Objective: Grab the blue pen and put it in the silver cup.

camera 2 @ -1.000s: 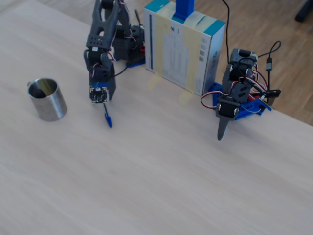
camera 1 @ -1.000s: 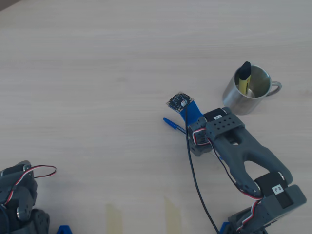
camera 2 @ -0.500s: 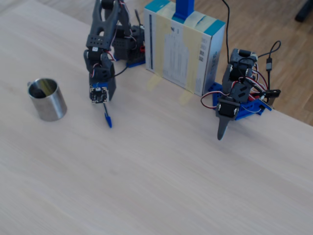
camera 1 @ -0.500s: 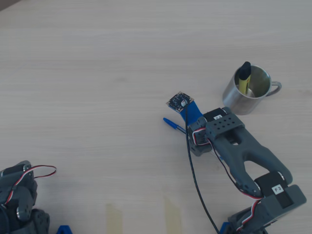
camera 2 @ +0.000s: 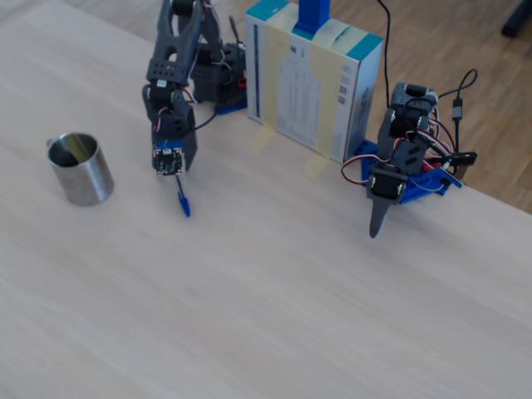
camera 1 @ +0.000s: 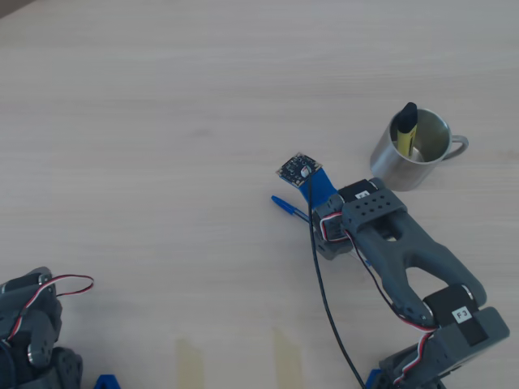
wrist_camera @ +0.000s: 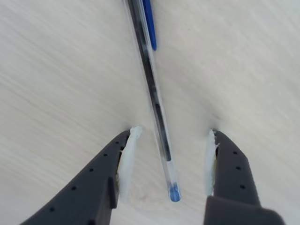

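Arm pose: bent forward and down over the worktop [camera 1: 162, 121], wrist low, in the overhead view.
Fingers: gripper [wrist_camera: 168, 159] part open, one finger [wrist_camera: 124, 161] on either side of the pen, clasping nothing.
Blue pen [wrist_camera: 152, 89]: flat on the worktop between the fingers, end plug toward the camera.
Silver cup [camera 1: 418, 150]: upright, well apart from the pen.
Overhead view only: yellow marker [camera 1: 405, 128] standing in the cup.
Fixed view only: second arm [camera 2: 403, 166] and a box [camera 2: 312, 79] behind.
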Available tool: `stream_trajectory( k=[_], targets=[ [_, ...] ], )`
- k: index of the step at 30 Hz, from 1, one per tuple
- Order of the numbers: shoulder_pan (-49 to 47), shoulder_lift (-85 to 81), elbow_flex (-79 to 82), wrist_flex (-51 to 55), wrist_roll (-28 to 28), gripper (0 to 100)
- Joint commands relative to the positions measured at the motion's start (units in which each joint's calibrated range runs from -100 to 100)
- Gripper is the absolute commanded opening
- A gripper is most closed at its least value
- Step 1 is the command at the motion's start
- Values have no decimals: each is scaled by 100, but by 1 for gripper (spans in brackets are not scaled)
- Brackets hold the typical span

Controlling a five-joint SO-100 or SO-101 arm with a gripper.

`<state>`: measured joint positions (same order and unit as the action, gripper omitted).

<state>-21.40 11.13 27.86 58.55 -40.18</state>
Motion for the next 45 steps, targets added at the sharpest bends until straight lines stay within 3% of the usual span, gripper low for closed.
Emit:
stream_trajectory(
  k=[1, 17, 35, 45],
  targets=[
    [46, 42, -278, -360, 210, 23],
    [-24, 59, -296, -540, 351, 23],
    [-32, 59, -306, -592, 1016, 23],
    [-32, 59, -306, -600, 995, 23]
  ],
)
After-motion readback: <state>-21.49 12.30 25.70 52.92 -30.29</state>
